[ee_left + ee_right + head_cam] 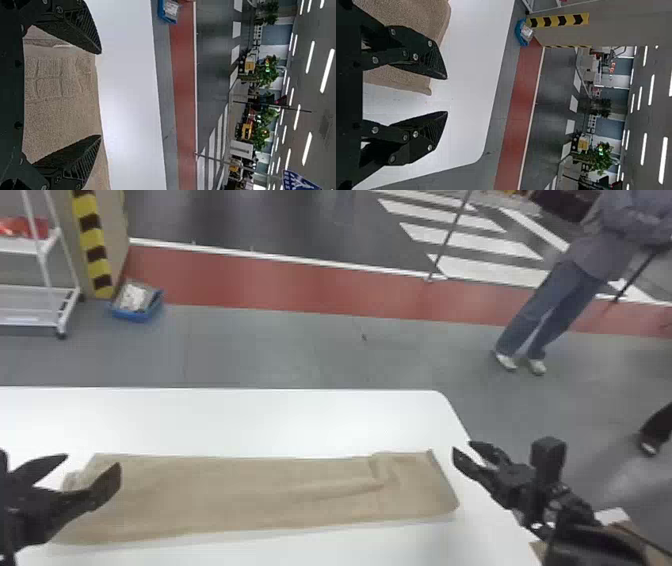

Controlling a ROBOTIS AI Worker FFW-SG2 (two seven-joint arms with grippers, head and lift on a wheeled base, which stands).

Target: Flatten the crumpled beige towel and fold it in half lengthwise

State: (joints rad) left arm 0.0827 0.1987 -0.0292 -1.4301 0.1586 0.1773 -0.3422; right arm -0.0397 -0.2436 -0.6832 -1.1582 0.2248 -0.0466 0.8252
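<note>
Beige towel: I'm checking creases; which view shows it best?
The head view: the towel lies nearly whole in sight, creases near its right end included. The left wrist view shows a stretch behind the left gripper; the right wrist view, one end partly behind the right gripper.

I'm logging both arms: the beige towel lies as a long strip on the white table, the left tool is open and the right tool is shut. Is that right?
The right tool is open, not shut: the right wrist view shows its fingers apart. The beige towel does lie as a long strip on the white table, and the left tool is open.
</note>
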